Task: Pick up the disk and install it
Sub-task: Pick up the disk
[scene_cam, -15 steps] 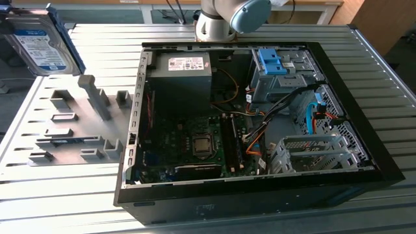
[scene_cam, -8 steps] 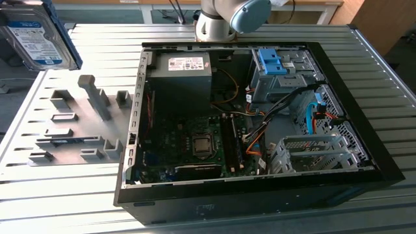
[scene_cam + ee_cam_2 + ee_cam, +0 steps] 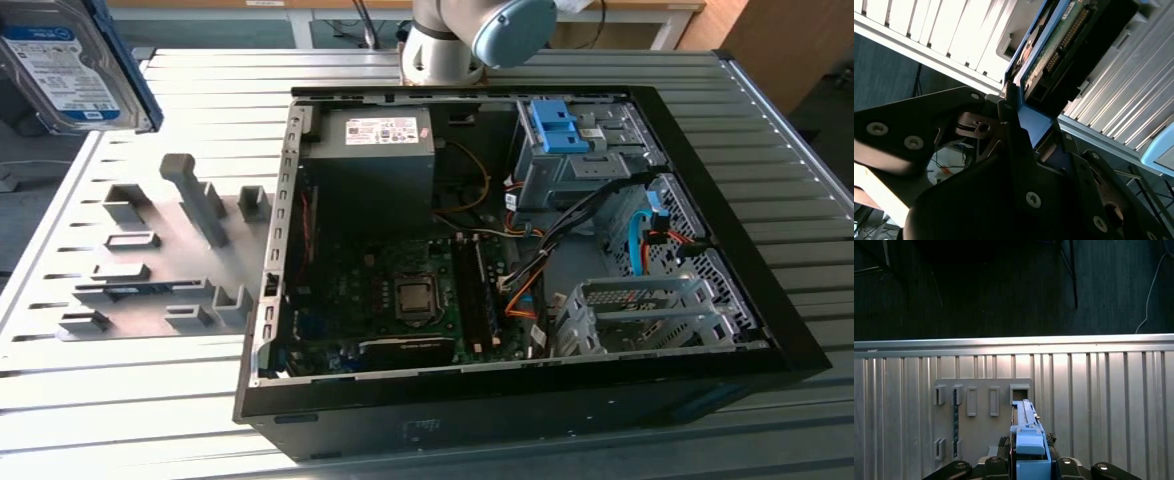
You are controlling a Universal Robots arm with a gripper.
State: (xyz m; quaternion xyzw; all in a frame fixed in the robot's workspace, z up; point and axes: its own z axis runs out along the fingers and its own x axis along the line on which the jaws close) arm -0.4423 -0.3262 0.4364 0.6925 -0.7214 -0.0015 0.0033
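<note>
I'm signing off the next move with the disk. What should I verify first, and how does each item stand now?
1. Grip on the disk: ok, the gripper clamps its blue frame.
2. Clearance from the fixture plate: ok, disk held up off it.
3. Opening of the computer case: ok, side off.
4. Room in the drive cage: cannot tell.
5. Loose cables: not ok, they run beside the cage.

My pincer point(image 3: 1029, 466) clamps the disk point(image 3: 1026, 432) edge-on, its blue carrier pointing to twelve o'clock. At eleven o'clock from me, a grey slotted rack point(image 3: 983, 440) lies on the ribbed metal table point(image 3: 1104, 405).
</note>
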